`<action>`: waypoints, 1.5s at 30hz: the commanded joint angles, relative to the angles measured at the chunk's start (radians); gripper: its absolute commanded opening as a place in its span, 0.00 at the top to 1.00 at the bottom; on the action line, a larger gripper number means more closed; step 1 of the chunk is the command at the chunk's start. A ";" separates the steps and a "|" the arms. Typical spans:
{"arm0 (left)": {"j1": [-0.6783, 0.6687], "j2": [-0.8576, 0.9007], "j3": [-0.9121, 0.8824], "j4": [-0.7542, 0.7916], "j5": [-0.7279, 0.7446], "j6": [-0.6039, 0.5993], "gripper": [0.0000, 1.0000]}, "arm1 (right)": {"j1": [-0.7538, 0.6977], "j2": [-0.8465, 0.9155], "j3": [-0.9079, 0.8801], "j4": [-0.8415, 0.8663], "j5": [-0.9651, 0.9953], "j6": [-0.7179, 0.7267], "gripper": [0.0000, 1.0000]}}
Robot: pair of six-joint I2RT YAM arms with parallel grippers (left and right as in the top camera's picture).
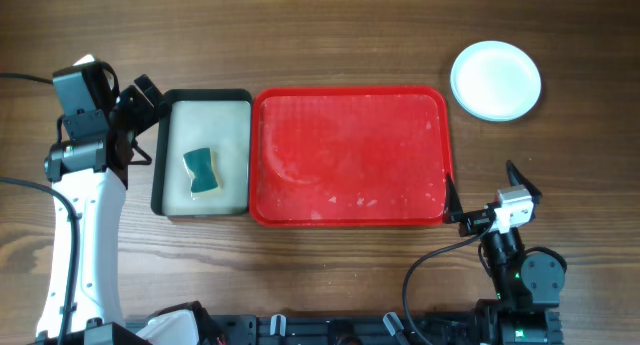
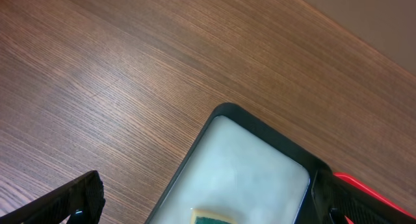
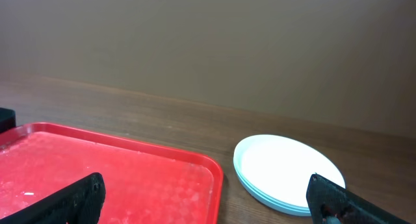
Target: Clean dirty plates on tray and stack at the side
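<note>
Three plates [image 1: 496, 80] lie stacked off the bare red tray [image 1: 348, 157], at about twelve o'clock from the nearer right gripper [image 1: 483, 188], whose jaws gape empty, as does the distant left gripper [image 1: 148, 117].

Left arm [image 1: 80, 225]: white link stretched up the left side, wrist turned inward.
Left end effector [image 1: 140, 120]: jaws spread wide, gripping nothing.
Right arm [image 1: 520, 270]: folded low at near right.
Right end effector [image 1: 480, 185]: jaws spread wide, empty.
</note>
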 commanded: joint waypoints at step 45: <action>-0.215 -1.197 -0.288 -0.431 -0.047 0.002 0.00 | -0.005 -0.010 -0.001 0.004 -0.003 -0.014 0.00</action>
